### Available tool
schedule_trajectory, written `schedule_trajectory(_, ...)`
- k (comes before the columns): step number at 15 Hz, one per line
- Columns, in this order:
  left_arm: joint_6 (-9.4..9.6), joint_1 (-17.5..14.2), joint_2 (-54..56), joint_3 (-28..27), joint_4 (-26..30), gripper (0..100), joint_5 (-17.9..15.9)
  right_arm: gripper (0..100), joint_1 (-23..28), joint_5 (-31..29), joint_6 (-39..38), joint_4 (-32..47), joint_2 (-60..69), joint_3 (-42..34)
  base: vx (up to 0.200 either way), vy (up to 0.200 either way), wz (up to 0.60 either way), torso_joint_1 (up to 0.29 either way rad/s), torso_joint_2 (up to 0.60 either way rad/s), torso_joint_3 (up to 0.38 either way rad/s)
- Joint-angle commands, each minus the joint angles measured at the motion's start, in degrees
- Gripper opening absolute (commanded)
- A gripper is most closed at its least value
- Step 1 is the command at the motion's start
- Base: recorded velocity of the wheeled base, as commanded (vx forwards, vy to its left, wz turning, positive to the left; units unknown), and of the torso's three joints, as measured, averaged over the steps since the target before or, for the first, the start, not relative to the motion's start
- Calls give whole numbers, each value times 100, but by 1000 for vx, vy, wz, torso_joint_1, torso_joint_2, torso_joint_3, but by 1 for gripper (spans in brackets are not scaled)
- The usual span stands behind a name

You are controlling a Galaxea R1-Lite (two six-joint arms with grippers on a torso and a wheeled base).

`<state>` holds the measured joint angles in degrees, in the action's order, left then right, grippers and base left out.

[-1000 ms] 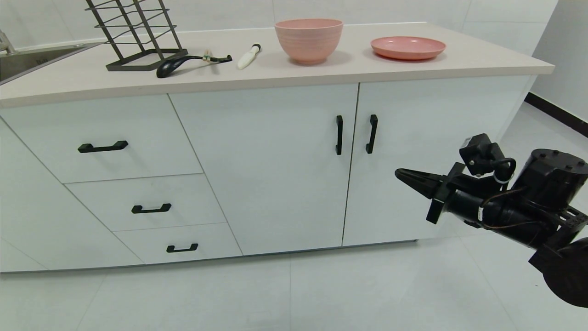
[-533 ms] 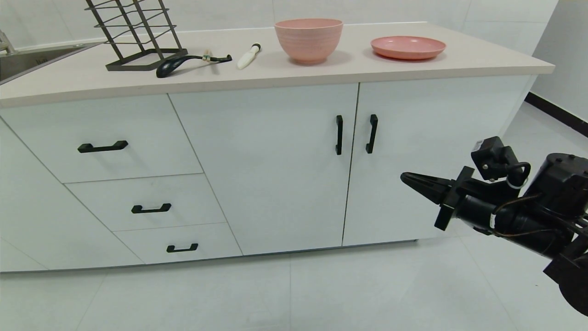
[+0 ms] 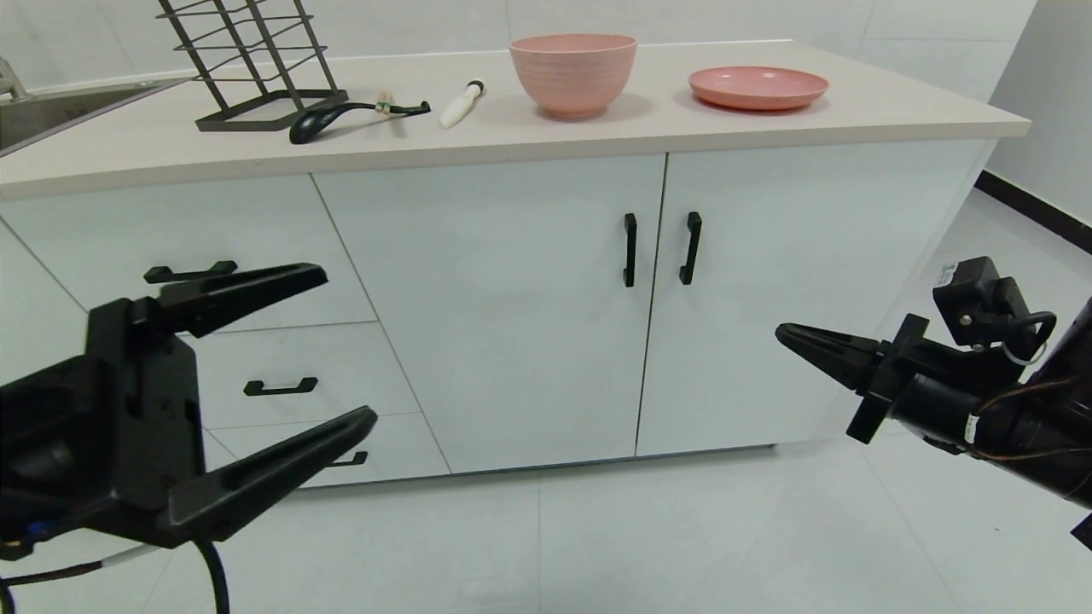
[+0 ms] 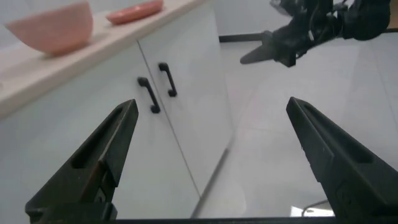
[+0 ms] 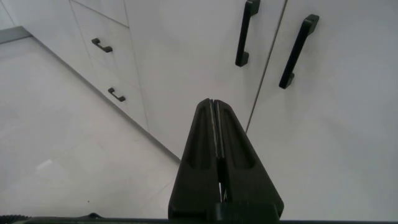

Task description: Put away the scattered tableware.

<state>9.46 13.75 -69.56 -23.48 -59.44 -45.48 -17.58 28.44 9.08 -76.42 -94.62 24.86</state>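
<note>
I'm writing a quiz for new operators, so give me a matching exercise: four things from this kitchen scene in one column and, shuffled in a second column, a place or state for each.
Things
1. pink bowl
2. black spoon
3. left gripper
4. right gripper

Places or states
A. shut, holding nothing
B. lying on the counter by the wire rack
C. open wide, holding nothing
D. upright on the counter, beside the pink plate

Pairs: 1-D, 2-B, 3-C, 4-A.
</note>
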Motion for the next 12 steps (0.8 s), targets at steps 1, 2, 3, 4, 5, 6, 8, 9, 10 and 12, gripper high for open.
schedule_trajectory(1, -32, 84, -550, -8, -15, 100, -4, 0, -9, 4, 6, -4, 84, -7, 0, 0, 0, 0, 0, 0)
schedule_trajectory(2, -76, 242, -734, -69, -15, 100, -4, 0, 0, 4, 6, -4, 120, -7, 0, 0, 0, 0, 0, 0)
schedule_trajectory(3, -76, 418, -989, -157, -24, 100, -4, 0, 0, 4, 15, -4, 128, -7, 0, 0, 0, 0, 0, 0)
schedule_trajectory(4, -76, 567, -1209, -315, -32, 100, -4, 0, -9, 4, 15, -4, 102, 2, 0, 0, 0, 0, 0, 0)
schedule_trajectory(5, -76, 743, -1446, -482, -147, 100, -4, 0, -9, 4, 23, -4, 40, 28, 0, 0, 0, 0, 0, 0)
schedule_trajectory(6, -76, 892, -1701, -596, -340, 100, -4, 0, -9, 21, 76, -13, -47, 81, 0, 0, 0, 0, 0, 0)
schedule_trajectory(8, -155, 1077, -2229, -640, -982, 100, -13, 0, -18, 320, 208, -39, -241, 362, 0, 0, 0, 0, 0, 0)
schedule_trajectory(9, -287, 1183, -2448, -640, -1316, 100, -66, 0, -18, 513, 252, -83, -355, 529, 0, 0, 0, 0, 0, 0)
schedule_trajectory(10, -524, 1262, -2738, -667, -1790, 100, -189, 0, -9, 882, 270, -110, -557, 705, 0, 0, 0, 0, 0, 0)
schedule_trajectory(12, -876, 1367, -3064, -807, -2335, 100, -268, 0, -9, 1067, 375, -162, -847, 889, 0, 0, 0, 0, 0, 0)
